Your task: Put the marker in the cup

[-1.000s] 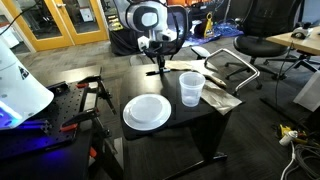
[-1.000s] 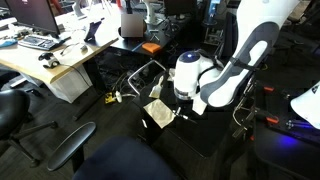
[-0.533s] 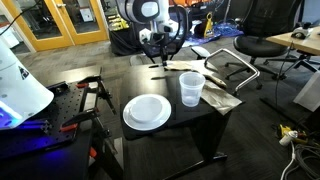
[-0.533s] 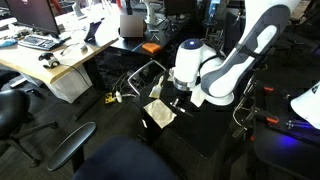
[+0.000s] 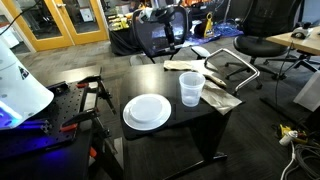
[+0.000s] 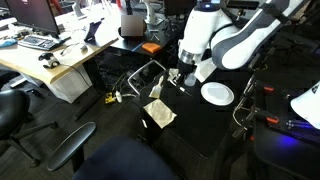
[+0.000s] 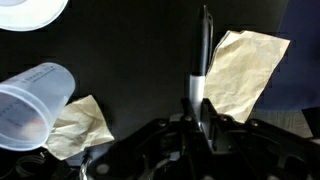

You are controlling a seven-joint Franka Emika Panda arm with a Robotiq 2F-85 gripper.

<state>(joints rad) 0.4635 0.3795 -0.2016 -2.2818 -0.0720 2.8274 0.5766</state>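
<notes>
The gripper (image 7: 201,118) is shut on the black marker (image 7: 204,55), which sticks out from between the fingers and hangs above the dark table. In an exterior view the gripper (image 6: 176,80) is raised above the table's far edge. The clear plastic cup (image 5: 191,88) stands upright on the table beside the white plate (image 5: 147,111). In the wrist view the cup (image 7: 35,100) is at the left, well apart from the marker. The arm does not hide the cup in the exterior view that shows the gripper.
Crumpled brown paper (image 7: 245,70) lies under the marker and beside the cup (image 7: 80,125); it also shows in an exterior view (image 6: 160,112). The black table (image 5: 200,125) is small, with office chairs (image 5: 250,45), clamps (image 5: 85,90) and cables around it.
The gripper has risen from the table's far edge with the marker in it, and the arm has swung up and back. Cup, plate and paper have not moved.
</notes>
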